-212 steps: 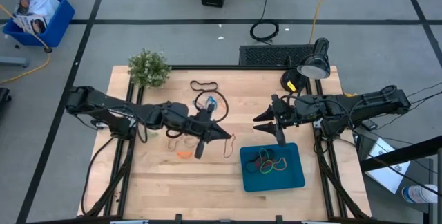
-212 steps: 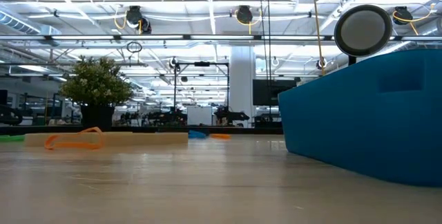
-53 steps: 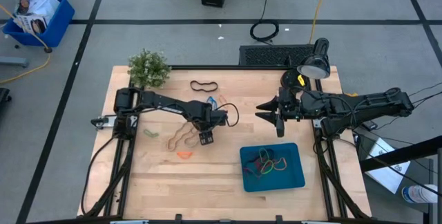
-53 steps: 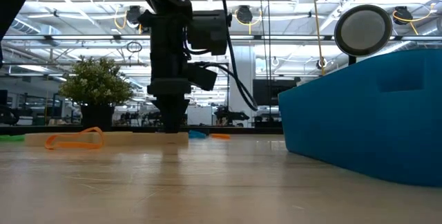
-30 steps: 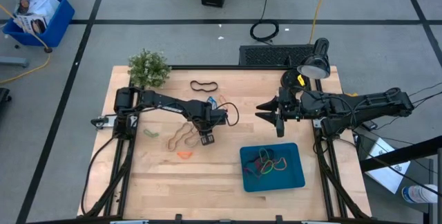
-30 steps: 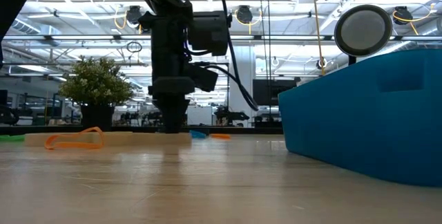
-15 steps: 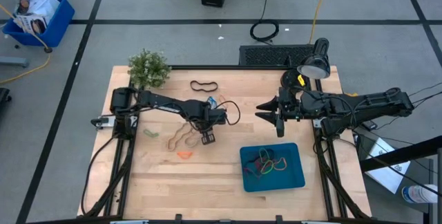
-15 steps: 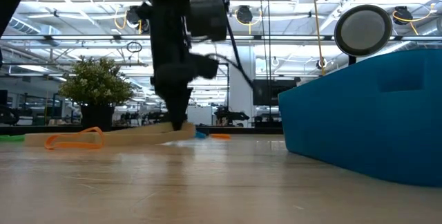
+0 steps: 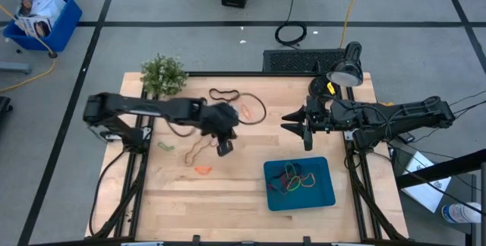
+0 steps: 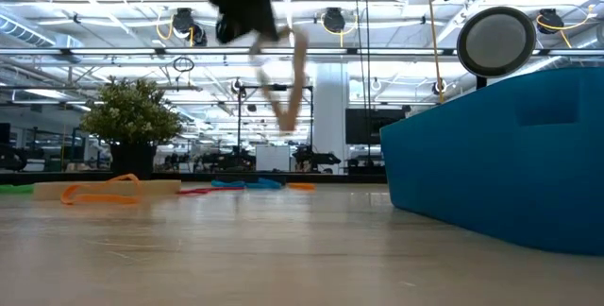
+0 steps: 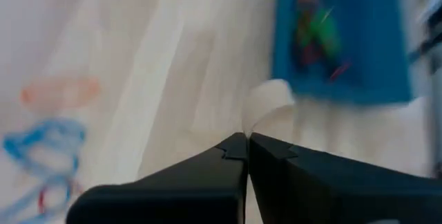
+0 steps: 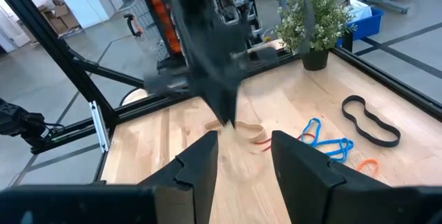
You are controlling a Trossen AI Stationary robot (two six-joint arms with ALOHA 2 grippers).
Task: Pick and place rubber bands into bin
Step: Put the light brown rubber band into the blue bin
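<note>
A tan rubber band (image 10: 294, 79) hangs under my left gripper (image 9: 225, 149), which is shut on it above the middle of the table. The left wrist view shows the shut fingers (image 11: 247, 148) with the band's pale loop (image 11: 266, 106) just beyond them. The teal bin (image 9: 328, 193) lies near the table's front right with several coloured rubber bands (image 9: 295, 178) in it. More bands lie loose on the wood: black (image 9: 224, 93), orange (image 9: 203, 169), green (image 9: 165, 146) and blue (image 12: 324, 141). My right gripper (image 9: 304, 128) hovers open (image 12: 242, 148) behind the bin. My left gripper pinches the tan band's upper end (image 11: 257, 117) between its two fingertips. The fingers slant down from the table's left toward the bin. The band hangs below them as a slack loop (image 10: 283, 117), clear of the table.
A small potted plant (image 9: 163, 74) stands at the table's far left corner. A black desk lamp (image 9: 345, 67) stands at the far right. Bare wood lies between the hanging band and the bin. A blue crate (image 9: 42, 14) sits on the floor, off the table.
My left gripper has risen well off the table and tipped from pointing straight down to slanting. The tan band came up with it: one end lifted first, and now the whole band hangs clear. My right gripper has kept still.
</note>
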